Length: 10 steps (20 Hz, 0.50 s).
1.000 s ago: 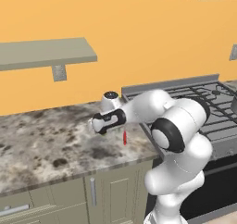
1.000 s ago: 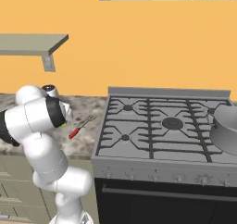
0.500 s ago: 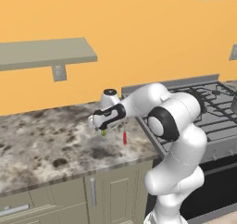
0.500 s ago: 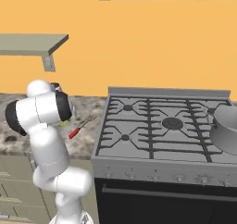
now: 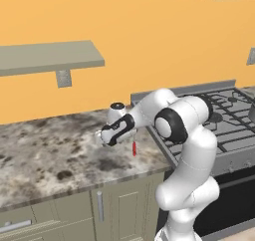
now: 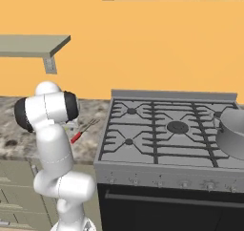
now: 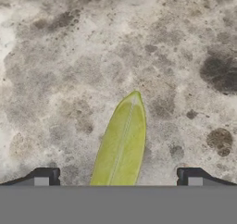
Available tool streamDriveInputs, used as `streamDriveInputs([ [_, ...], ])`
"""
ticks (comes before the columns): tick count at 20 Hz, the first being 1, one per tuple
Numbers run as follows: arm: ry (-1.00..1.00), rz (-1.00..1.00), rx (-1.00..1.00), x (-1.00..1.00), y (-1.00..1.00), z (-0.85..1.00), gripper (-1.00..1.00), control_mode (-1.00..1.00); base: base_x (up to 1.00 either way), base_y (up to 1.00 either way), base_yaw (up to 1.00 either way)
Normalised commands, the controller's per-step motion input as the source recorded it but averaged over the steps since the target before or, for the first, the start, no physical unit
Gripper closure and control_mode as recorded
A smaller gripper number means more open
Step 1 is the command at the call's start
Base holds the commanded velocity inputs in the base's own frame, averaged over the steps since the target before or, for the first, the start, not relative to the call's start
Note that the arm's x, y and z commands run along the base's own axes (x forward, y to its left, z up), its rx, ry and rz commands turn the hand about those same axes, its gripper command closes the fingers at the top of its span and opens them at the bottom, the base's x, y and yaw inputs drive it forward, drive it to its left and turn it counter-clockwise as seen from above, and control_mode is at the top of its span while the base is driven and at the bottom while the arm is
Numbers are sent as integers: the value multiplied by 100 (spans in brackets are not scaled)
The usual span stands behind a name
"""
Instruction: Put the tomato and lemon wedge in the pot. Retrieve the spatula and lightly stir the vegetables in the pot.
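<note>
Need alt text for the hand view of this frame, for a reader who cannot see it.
A yellow-green lemon wedge lies on a speckled grey-brown stone counter, seen from close above, its pointed end toward the top of the picture. The open gripper straddles it, one dark fingertip on each side, neither touching it.

Yellow-green lemon wedge (image 7: 121, 144) with a pale centre line, lying on a mottled grey-brown speckled tabletop (image 7: 69, 56); dark fingers (image 7: 46, 176) with light grey patches; red-handled spatula (image 6: 76, 137); brushed grey pot (image 6: 232, 134); dark grey stove grates (image 6: 162, 130); orange wall (image 5: 124, 26); olive-grey shelf (image 5: 45, 56)
</note>
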Motion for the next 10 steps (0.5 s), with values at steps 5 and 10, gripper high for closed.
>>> streamDriveInputs([
  [5, 0, 0, 0, 0, 0, -6, -100, -100, 0, 0, 0],
  [10, 0, 0, 0, 0, 0, 0, 100, -100, 0, 0, 0],
])
